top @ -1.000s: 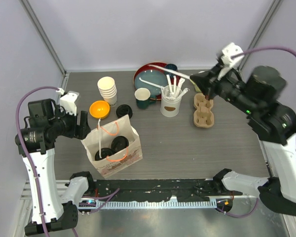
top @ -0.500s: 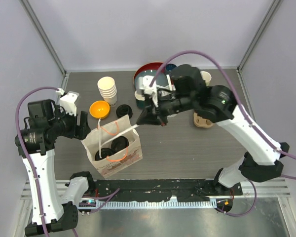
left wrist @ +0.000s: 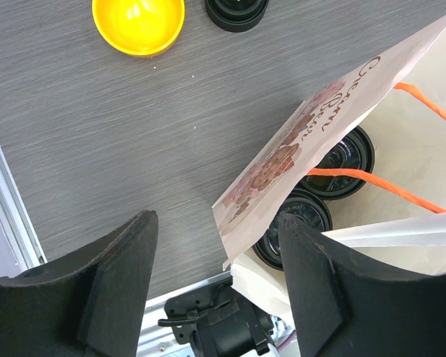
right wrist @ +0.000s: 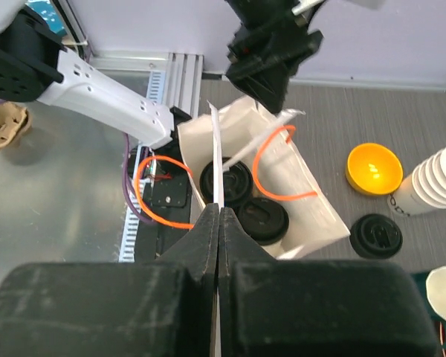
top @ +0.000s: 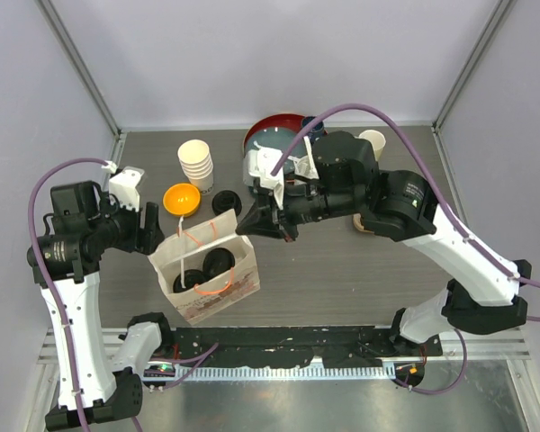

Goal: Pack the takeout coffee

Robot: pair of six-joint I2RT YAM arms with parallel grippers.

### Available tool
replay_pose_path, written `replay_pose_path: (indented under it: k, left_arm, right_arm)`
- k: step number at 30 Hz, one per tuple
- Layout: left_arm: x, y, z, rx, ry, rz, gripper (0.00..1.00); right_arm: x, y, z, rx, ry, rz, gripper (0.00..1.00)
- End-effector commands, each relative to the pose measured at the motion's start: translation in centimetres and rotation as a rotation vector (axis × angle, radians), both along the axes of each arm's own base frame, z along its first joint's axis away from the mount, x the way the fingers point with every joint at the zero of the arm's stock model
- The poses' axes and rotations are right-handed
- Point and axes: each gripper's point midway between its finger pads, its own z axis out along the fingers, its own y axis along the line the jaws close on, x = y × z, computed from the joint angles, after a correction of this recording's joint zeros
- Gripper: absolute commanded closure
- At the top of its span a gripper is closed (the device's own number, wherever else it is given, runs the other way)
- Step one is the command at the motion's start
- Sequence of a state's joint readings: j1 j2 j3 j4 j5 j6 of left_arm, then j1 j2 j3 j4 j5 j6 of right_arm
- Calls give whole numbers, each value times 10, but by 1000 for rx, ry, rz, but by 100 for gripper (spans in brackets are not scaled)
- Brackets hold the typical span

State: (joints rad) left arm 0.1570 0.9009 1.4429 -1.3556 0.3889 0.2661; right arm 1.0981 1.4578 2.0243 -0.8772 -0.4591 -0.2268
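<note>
Takeout coffee cups (top: 219, 262) stand upright, side by side, in the open paper bag (top: 218, 299) on the worktop (top: 342, 261), black lids up and long axes vertical. The left end effector (top: 149, 227) is spread wide at the bag's left side, and the right end effector (top: 250, 225) is closed above its far right corner. From the left wrist, both cups (left wrist: 342, 158) show past the bag's printed wall, between orange handles. From the right wrist, the jaws are pinched together on a thin white stick (right wrist: 216, 156) that points down toward the cups (right wrist: 262, 219) in the bag.
</note>
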Motion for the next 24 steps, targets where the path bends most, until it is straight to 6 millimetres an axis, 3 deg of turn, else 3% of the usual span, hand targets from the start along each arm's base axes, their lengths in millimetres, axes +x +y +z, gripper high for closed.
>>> replay_pose_path:
  k: [1, 2, 4, 6, 7, 11, 15, 24]
  left_arm:
    - [-11, -5, -1, -14, 31, -15, 33]
    - [-11, -6, -1, -20, 33, -20, 35]
    - [-13, -7, -3, -27, 46, -25, 39]
    - [-14, -8, -5, -33, 53, -27, 39]
    - [-14, -9, -5, -33, 55, -32, 39]
    - [-20, -19, -10, -75, 89, -81, 39]
    - [-30, -28, -13, -101, 109, -144, 37]
    - [-42, -40, -16, -123, 105, -251, 31]
  right_arm:
    - [4, 8, 27, 73, -65, -103, 99]
    - [12, 12, 17, 31, -69, -142, 99]
    - [23, 11, 16, 3, -94, -230, 99]
    - [24, 16, 5, -58, -99, -259, 99]
    - [34, 12, 2, -82, -120, -330, 99]
    - [42, 3, -7, -140, -146, -434, 99]
    - [44, -9, -10, -170, -152, -492, 99]
    - [36, -15, -16, -179, -128, -483, 99]
